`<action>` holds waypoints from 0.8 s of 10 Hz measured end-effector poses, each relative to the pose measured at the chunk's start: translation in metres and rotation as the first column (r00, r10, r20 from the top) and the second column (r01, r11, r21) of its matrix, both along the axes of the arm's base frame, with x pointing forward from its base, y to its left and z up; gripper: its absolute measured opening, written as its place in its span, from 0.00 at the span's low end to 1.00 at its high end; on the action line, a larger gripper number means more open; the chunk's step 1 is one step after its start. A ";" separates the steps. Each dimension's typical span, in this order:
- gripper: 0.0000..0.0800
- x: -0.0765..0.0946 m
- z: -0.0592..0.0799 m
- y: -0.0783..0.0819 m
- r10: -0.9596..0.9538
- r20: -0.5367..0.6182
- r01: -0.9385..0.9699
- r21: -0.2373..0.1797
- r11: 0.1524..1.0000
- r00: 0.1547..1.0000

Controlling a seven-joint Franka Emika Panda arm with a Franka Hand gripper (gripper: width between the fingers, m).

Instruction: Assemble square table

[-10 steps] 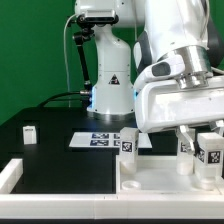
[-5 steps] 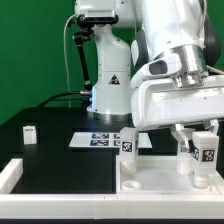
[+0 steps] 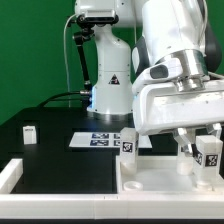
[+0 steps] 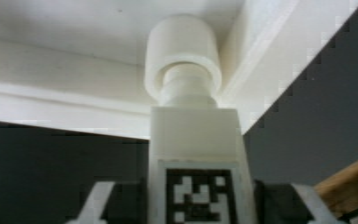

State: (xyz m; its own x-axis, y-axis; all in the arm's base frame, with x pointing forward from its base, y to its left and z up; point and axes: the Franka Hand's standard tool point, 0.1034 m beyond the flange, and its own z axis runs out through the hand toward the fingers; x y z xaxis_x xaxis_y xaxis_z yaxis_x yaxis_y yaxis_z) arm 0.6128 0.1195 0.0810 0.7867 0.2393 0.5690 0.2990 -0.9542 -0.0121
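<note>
My gripper (image 3: pixel 208 148) is shut on a white table leg (image 3: pixel 210 152) with a black-and-white tag. It holds the leg upright over the right part of the square tabletop slab (image 3: pixel 165 182) in the exterior view. In the wrist view the leg (image 4: pixel 197 140) sits between my fingers (image 4: pixel 101 203), its round peg (image 4: pixel 188 60) pointing at the white slab (image 4: pixel 60 85). Whether the peg is in a hole I cannot tell. A second leg (image 3: pixel 127 142) stands at the slab's far left corner. A third (image 3: pixel 186 149) stands just left of the held one. A fourth (image 3: pixel 30 133) lies apart on the black table.
The marker board (image 3: pixel 98 140) lies behind the slab near the arm's base (image 3: pixel 110 95). A white rail frame (image 3: pixel 10 176) edges the black surface at the exterior view's left front. The arm's bulky wrist covers the upper right.
The gripper and the held leg shifted slightly left, then back right, staying over the slab's right part. The jaws kept the same grip. The other legs have not moved.
</note>
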 end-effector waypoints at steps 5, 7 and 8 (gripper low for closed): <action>0.36 -0.004 -0.005 -0.003 0.015 -0.015 -0.015 -0.016 1.000 1.000; 0.36 -0.003 -0.008 -0.002 0.014 0.000 -0.014 -0.012 1.000 1.000; 0.36 0.001 -0.008 -0.002 0.012 0.018 -0.012 -0.007 1.000 1.000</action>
State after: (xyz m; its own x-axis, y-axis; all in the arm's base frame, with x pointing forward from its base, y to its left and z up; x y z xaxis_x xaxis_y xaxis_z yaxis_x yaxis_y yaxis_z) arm 0.6141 0.1179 0.0732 0.7736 0.2523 0.5812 0.3102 -0.9507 -0.0001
